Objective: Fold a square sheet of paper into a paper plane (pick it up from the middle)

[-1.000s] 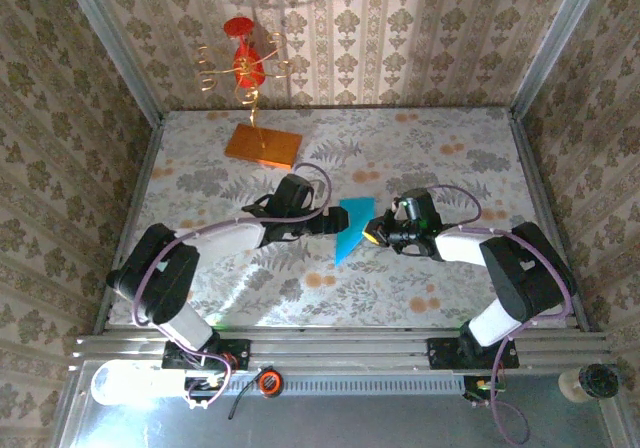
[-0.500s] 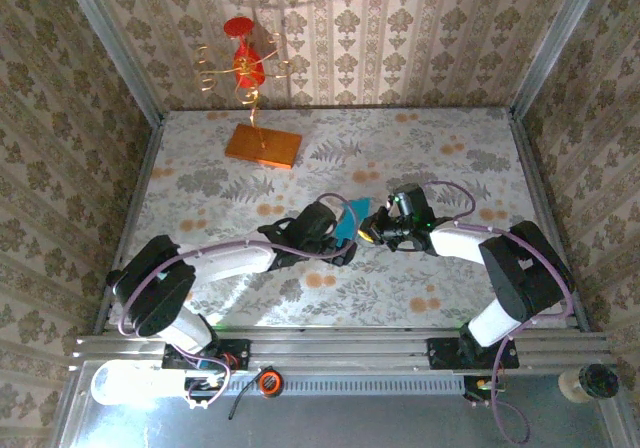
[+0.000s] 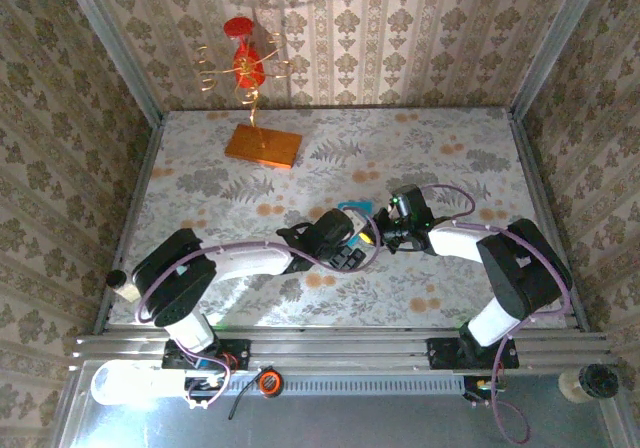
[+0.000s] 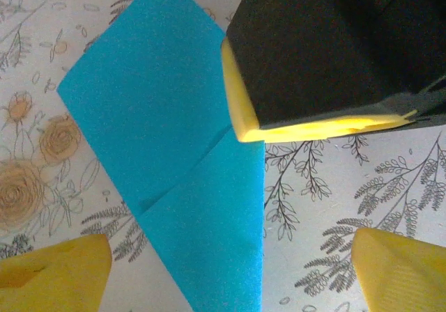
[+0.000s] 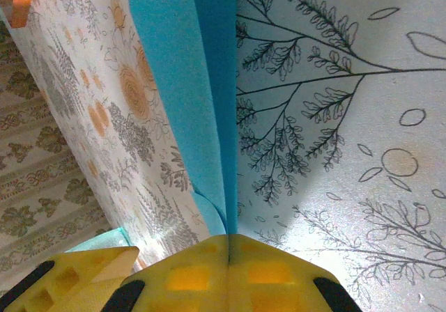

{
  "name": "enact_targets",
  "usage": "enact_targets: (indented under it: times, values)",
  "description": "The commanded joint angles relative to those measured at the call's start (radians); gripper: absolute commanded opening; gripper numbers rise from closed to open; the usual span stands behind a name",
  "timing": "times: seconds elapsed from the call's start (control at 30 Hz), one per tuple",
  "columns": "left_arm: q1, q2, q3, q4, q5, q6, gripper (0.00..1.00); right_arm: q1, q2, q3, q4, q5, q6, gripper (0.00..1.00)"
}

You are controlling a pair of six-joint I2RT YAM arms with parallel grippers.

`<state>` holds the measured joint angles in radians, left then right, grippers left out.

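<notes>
The cyan-blue paper [image 4: 167,152] is folded into a narrow pointed shape with a diagonal crease. It lies against the flowered tabletop [image 4: 327,186], and a small corner of the paper [image 3: 352,208] peeks out between the arms. My right gripper [image 5: 228,246] is shut on one end of the paper [image 5: 188,82], whose stacked layers run away from the closed yellow pads. In the left wrist view the right gripper [image 4: 251,127] grips the sheet's right edge. My left gripper [image 4: 233,277] hovers just above the paper, open, one yellow fingertip [image 4: 56,274] on each side.
An orange slab [image 3: 263,146] lies at the back left, with a red and gold wire ornament [image 3: 243,63] standing on it. Papered walls close in the table on three sides. Both arms meet near the table's middle.
My left arm has swung right and toward the near edge, so its gripper now covers most of the paper. The right gripper shifted slightly left, still shut on the paper.
</notes>
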<state>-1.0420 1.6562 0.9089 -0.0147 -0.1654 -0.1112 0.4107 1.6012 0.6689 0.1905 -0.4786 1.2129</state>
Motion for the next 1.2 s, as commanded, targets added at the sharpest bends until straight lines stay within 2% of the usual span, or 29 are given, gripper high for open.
enact_targets:
  times: [0.0,0.4,0.83,1.17]
  values:
    - [-0.004,0.034,0.022,0.035,0.001,0.073,0.85,0.007,0.017,0.013,-0.002,0.006,0.025,0.04]
    - [-0.004,0.07,-0.033,0.127,-0.009,0.107,0.54,0.003,0.017,0.005,0.013,-0.001,0.043,0.04]
    - [-0.006,0.042,-0.11,0.193,0.037,0.114,0.45,-0.004,0.019,0.0,0.03,-0.008,0.057,0.04]
    - [-0.007,0.068,-0.085,0.199,-0.012,0.131,0.36,-0.006,0.019,-0.002,0.032,-0.018,0.062,0.04]
